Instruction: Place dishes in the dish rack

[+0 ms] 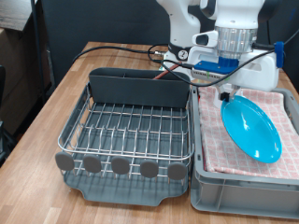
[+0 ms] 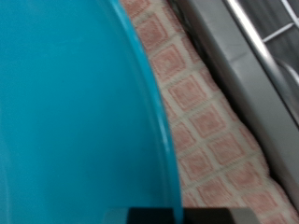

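Observation:
The light-blue plate [image 1: 252, 129] is tilted over the pink checked cloth [image 1: 224, 149] in the grey crate [image 1: 245, 191] at the exterior view's right. My gripper [image 1: 229, 91] is at the plate's upper rim and shut on it. In the wrist view the plate [image 2: 75, 103] fills most of the picture, and its rim runs down to a dark fingertip [image 2: 154, 217]. The dish rack [image 1: 126, 131], silver wire with a dark grey back bin [image 1: 135, 86], stands to the left of the crate and holds no dishes that I can see. The mug and the spoon are out of view.
A row of grey discs [image 1: 121, 166] lines the rack's near edge. Black cables [image 1: 121, 49] trail over the wooden table [image 1: 47, 112] behind the rack. The robot's base [image 1: 234, 61] stands behind the rack's right back corner.

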### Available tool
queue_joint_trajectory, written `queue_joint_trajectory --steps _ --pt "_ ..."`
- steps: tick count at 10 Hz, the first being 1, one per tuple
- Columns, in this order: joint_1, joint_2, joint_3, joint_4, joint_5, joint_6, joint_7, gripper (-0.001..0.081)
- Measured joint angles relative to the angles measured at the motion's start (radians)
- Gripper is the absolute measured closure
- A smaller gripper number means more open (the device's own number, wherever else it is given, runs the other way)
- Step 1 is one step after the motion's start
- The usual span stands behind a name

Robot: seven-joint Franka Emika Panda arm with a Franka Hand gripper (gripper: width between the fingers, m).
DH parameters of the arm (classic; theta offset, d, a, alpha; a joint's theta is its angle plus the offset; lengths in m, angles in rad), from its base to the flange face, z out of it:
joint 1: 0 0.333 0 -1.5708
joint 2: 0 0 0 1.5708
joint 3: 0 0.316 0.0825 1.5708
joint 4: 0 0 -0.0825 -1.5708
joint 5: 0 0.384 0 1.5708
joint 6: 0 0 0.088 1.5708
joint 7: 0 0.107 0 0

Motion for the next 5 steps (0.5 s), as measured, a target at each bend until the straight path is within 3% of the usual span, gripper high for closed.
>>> queue_joint_trajectory --steps 5 --pt "-0.002 -0.094 0.003 0.051 -0.143 -0.267 0.001 0.0787"
